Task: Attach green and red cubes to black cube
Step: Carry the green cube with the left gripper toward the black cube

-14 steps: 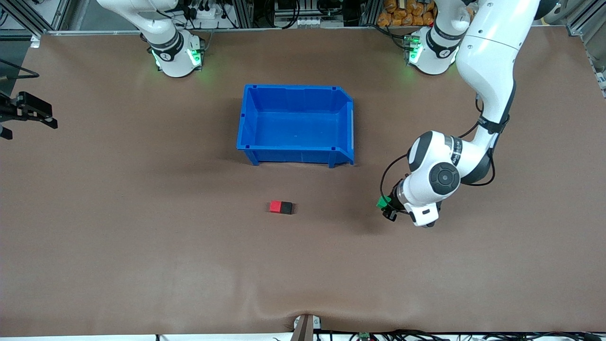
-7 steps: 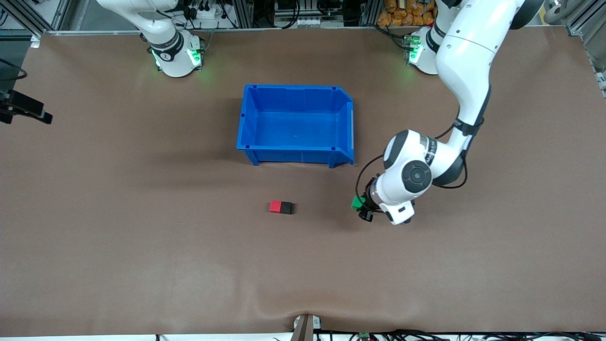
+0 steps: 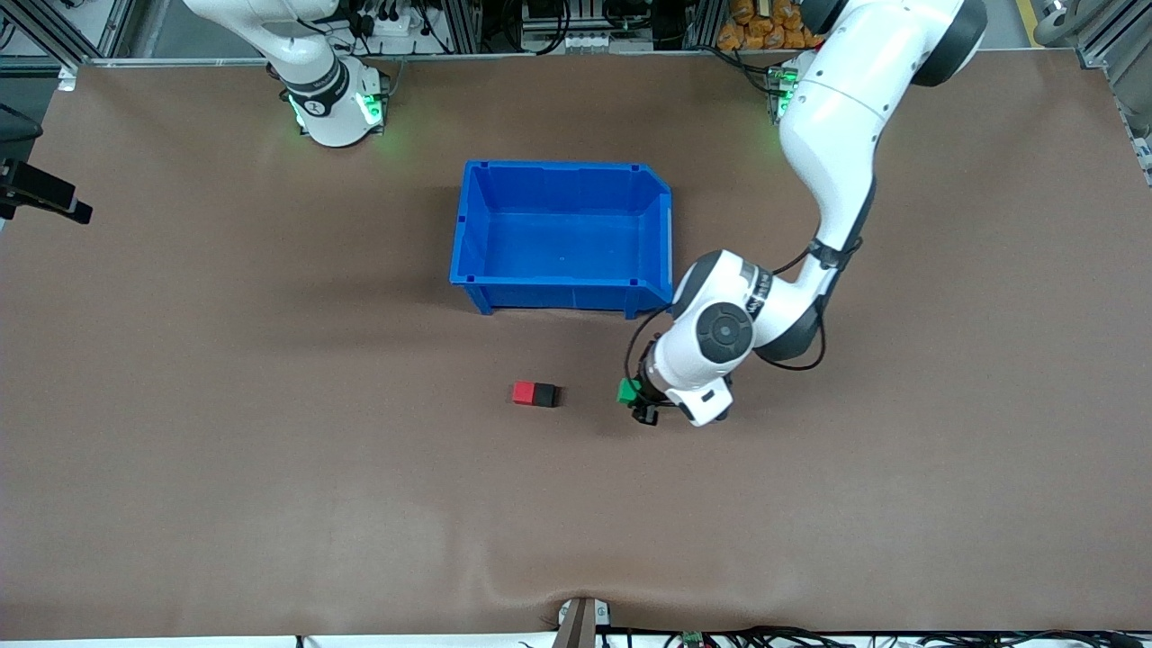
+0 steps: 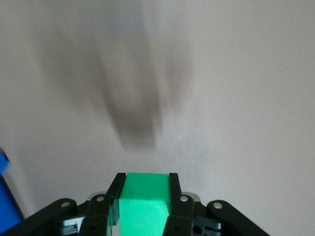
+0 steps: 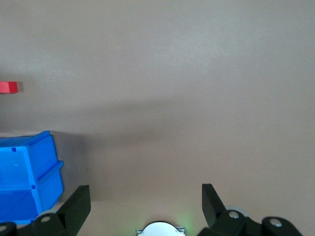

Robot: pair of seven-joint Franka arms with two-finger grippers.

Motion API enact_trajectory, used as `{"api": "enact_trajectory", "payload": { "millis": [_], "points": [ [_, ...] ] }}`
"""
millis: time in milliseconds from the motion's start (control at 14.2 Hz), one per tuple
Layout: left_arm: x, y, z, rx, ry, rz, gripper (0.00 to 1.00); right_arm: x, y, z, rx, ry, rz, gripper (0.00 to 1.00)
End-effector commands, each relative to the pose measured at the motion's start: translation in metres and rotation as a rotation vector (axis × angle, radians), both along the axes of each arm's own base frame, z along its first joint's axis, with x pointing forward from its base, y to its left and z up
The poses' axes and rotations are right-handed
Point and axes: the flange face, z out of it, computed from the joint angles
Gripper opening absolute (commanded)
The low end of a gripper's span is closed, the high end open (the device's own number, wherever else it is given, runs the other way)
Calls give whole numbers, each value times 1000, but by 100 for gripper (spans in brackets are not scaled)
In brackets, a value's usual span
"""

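The red cube point(image 3: 523, 393) and the black cube point(image 3: 544, 394) sit side by side, touching, on the brown table, nearer to the front camera than the blue bin. My left gripper point(image 3: 635, 402) is shut on the green cube point(image 3: 627, 391), held up over the table a little short of the black cube, toward the left arm's end. In the left wrist view the green cube point(image 4: 145, 196) fills the gap of the left gripper point(image 4: 145, 184). My right gripper point(image 5: 145, 201) is open and holds nothing, up over the right arm's end of the table. The red cube point(image 5: 8, 87) shows small in its view.
The blue bin point(image 3: 558, 295) stands mid-table, open side up, nothing in it; its corner point(image 5: 29, 147) shows in the right wrist view. The left arm's elbow hangs beside the bin's corner toward the left arm's end. Brown table lies bare around the cubes.
The left arm has carried the green cube across the table toward the red and black pair. The right gripper has drifted slightly toward the bases' side.
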Motion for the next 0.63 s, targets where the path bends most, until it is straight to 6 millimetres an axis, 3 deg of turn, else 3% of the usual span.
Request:
{"api": "enact_trajectory", "payload": {
  "millis": [0,282,564],
  "points": [
    [-4,-38,-11,-15,1,20,0,-13,18,3,-27,-10,14,100],
    [-15,-73,-29,4,-29,56,0,-10,28,-1,-27,-3,37,100],
    [-22,-81,-43,17,-41,54,0,-9,42,-1,-27,-3,68,100]
  ]
}}
